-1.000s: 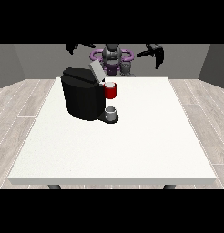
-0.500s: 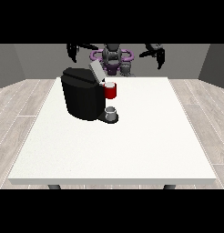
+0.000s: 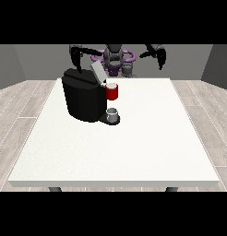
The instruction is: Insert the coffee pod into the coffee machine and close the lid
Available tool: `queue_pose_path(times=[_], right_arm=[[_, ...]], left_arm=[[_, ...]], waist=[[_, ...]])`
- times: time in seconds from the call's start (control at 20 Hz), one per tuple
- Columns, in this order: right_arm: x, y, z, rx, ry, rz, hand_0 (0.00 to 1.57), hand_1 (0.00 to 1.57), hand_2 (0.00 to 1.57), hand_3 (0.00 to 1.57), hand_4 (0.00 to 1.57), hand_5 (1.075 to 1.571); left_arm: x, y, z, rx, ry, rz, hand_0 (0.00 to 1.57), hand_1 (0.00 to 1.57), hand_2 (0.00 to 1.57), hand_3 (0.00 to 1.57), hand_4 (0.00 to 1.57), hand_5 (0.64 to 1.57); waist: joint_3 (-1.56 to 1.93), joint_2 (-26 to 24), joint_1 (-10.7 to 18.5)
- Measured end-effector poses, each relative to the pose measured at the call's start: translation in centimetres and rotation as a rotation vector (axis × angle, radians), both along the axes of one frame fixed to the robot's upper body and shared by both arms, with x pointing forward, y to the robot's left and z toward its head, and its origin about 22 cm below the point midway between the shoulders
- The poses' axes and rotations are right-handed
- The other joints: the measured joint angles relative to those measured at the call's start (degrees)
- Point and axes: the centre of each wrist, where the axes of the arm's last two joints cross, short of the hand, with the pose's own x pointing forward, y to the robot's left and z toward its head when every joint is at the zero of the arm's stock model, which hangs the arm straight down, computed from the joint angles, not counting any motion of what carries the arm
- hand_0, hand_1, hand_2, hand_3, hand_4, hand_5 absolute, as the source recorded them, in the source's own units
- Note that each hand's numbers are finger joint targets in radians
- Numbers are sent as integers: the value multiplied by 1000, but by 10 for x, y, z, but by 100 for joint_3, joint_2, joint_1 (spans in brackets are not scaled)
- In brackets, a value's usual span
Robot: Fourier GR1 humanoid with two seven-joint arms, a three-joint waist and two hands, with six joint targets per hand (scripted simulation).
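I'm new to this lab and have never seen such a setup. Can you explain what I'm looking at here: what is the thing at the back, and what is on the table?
The camera stands across a white table and faces a humanoid robot, seen small at the far edge. Its two arms end in black hands: one hand at the view's left, one hand at the view's right. Both are raised above the table's far edge and hold nothing. On the table stands a black coffee machine with its grey lid tilted open. At its front sits a red part, and below that a small grey cup on the machine's base. Whether the coffee pod is already inside cannot be told.
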Motion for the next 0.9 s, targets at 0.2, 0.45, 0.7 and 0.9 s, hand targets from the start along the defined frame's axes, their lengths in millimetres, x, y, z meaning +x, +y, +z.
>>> queue_pose_path(times=[0.2, 0.45, 0.7, 0.9], right_arm=[[9, 16, 9, -8, -15, 49, 0, 0, 0, 0, 0, 1571], [21, 23, 21, -23, -44, 79, 0, 0, 0, 0, 0, 1571], [27, 37, 27, -35, -66, 135, 0, 0, 0, 0, 166, 1571], [34, 44, 37, -51, -100, 152, 0, 0, 0, 0, 127, 1571]], left_arm=[[-6, 6, 10, -9, -34, 18, 0, 0, 0, 0, 374, 1571], [-17, 16, 21, -9, -72, 26, 0, 0, 0, 0, 374, 1571], [-21, 29, 31, 4, -95, 74, 0, 0, 0, 0, 336, 1571], [-25, 38, 31, 8, -120, 93, 0, 0, 0, 0, 312, 1571]], waist=[[1, 213, -102], [1, 456, -69], [1, 618, -250], [2, 799, -307]])
